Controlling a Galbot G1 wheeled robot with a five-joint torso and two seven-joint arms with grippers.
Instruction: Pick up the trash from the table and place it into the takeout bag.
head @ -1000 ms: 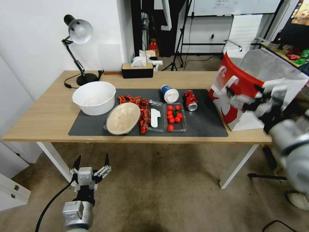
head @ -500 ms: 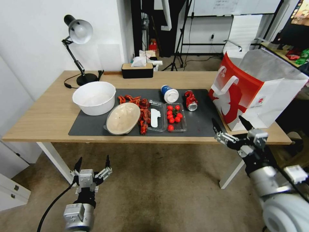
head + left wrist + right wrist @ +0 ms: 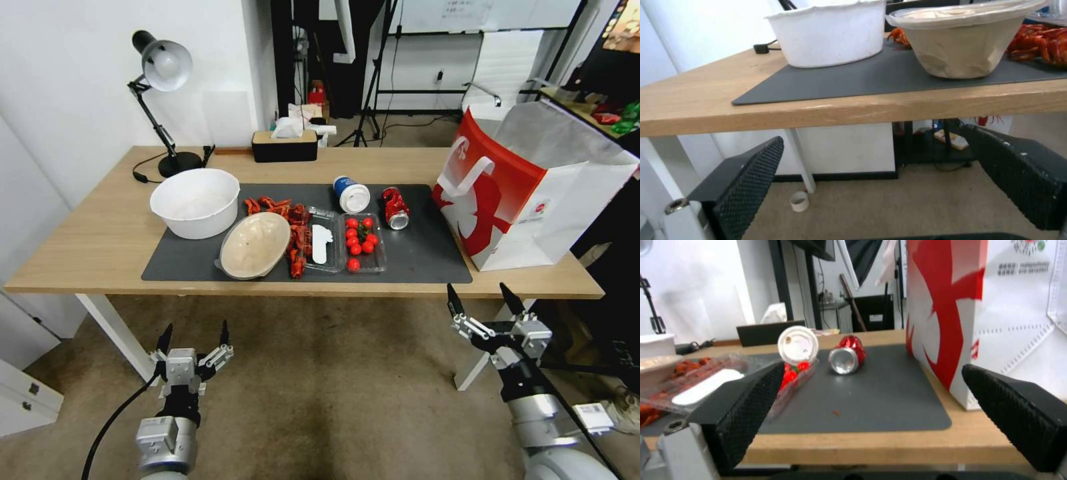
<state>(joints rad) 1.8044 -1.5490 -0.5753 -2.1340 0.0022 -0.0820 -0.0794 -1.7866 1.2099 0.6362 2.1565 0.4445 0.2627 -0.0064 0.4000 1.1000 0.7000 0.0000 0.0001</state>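
Hanging in front of the table (image 3: 100, 247), the right gripper (image 3: 485, 305) has dropped away from the takeout bag (image 3: 527, 193) — a second ago it was up against the bag's red face, and now it sits low, in front of the table's right-hand leg, with its fingers spread wide and nothing between them. That reads to me as a delivery finished and the arm coming back to rest before the next pick. The left gripper (image 3: 193, 337) is parked low too, near the table's left leg, fingers likewise apart and empty.

Plenty of trash is left on the dark grey mat (image 3: 427, 257) that covers the table's middle. Nearest the bag lies the crushed red can (image 3: 395, 207) on its side, with the blue-white cup (image 3: 351, 194) tipped over just beside it. Further from the bag, a clear tray (image 3: 364, 243) holds red tomatoes, touching another clear tray (image 3: 323, 245) with a white piece in it; orange-red food scraps (image 3: 293, 230) spill between that and the beige shallow bowl (image 3: 255, 245), which stands level. A white bowl (image 3: 195, 201) sits at the mat's far-left corner.

The bag stands upright on the table's right end, mouth open, silvery lining showing. Behind the mat are a desk lamp (image 3: 163, 67) and a dark tissue box (image 3: 285, 145) — beyond them, a white wall, tripods and cables on the floor.
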